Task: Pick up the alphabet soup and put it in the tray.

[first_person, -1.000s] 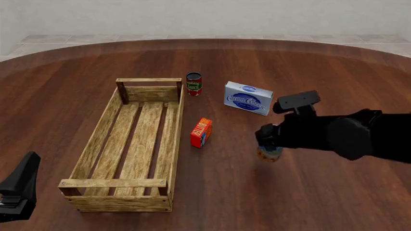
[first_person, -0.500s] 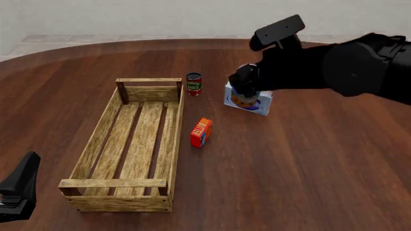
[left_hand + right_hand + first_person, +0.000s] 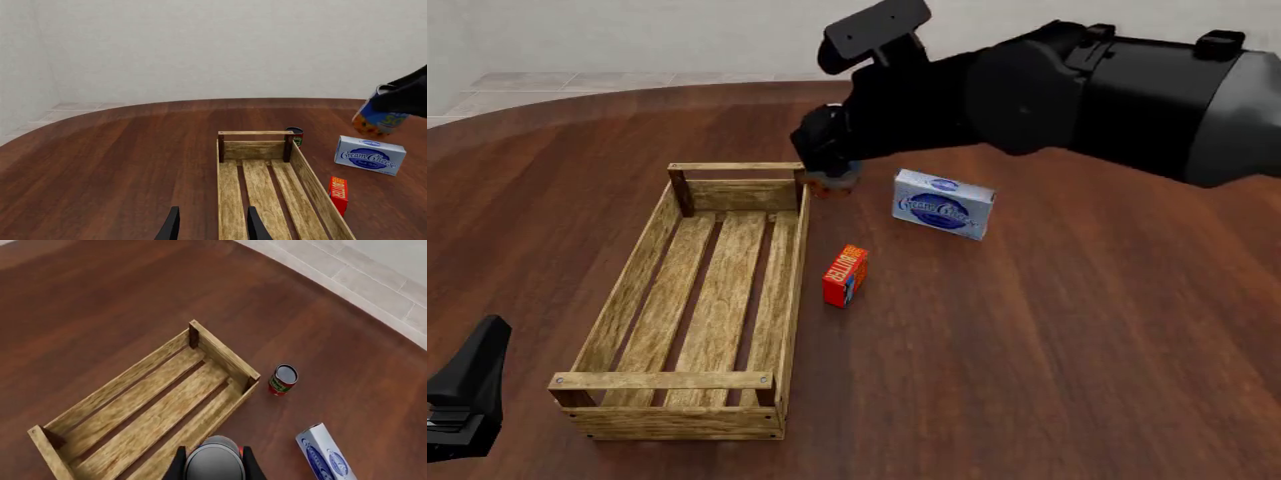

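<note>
The alphabet soup is off the table, with my right gripper shut on it; only a sliver of its orange label shows under the black arm. It hangs over the far right corner of the tray, a long light-wood crate. The left wrist view shows the can's blue, orange and yellow label held high to the right of the tray. In the right wrist view its silvery top sits between the fingers above the tray wall. My left gripper is open near the table's front left.
A small dark red can stands just past the tray's far right corner, hidden by the arm in the front view. A blue and white cream cheese box lies right of it. A red-orange butter box stands beside the tray's right wall.
My right arm lifted the soup can from the table at the front right and carried it left and farther away, up to the tray's far right corner. The left arm stayed still.
</note>
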`<act>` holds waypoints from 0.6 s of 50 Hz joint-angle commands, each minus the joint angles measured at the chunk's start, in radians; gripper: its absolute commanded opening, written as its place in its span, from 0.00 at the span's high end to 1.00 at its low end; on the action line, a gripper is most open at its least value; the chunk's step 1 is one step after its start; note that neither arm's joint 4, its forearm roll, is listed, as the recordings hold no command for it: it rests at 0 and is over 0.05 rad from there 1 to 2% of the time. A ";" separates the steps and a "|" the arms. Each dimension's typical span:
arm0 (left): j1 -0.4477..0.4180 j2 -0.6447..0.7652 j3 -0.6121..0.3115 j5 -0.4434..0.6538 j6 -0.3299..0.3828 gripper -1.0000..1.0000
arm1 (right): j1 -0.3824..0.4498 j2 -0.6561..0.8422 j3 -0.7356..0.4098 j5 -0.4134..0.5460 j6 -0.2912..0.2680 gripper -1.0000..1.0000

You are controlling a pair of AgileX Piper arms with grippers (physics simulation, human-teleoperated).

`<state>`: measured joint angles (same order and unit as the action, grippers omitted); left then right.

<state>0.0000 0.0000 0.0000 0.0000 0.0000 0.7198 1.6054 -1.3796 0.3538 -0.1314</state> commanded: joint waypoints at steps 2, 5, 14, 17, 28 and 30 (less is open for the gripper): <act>0.000 0.000 0.000 0.000 0.000 0.00 | 0.073 0.098 -0.101 -0.002 0.028 1.00; 0.000 0.000 0.000 0.000 0.000 0.00 | 0.087 0.125 -0.115 -0.005 0.028 1.00; 0.000 0.000 0.000 0.000 0.000 0.00 | 0.115 0.187 -0.155 0.000 0.027 1.00; 0.000 0.000 0.000 0.000 0.000 0.00 | 0.127 0.208 -0.175 0.005 0.025 1.00; 0.000 0.000 0.000 0.000 0.000 0.00 | 0.165 0.280 -0.225 0.010 0.034 1.00; 0.000 0.000 0.000 0.000 0.000 0.00 | 0.169 0.293 -0.236 0.012 0.038 1.00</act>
<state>0.0000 0.0000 0.0000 0.0000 0.0000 0.8577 1.8396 -1.5599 0.3637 -0.1205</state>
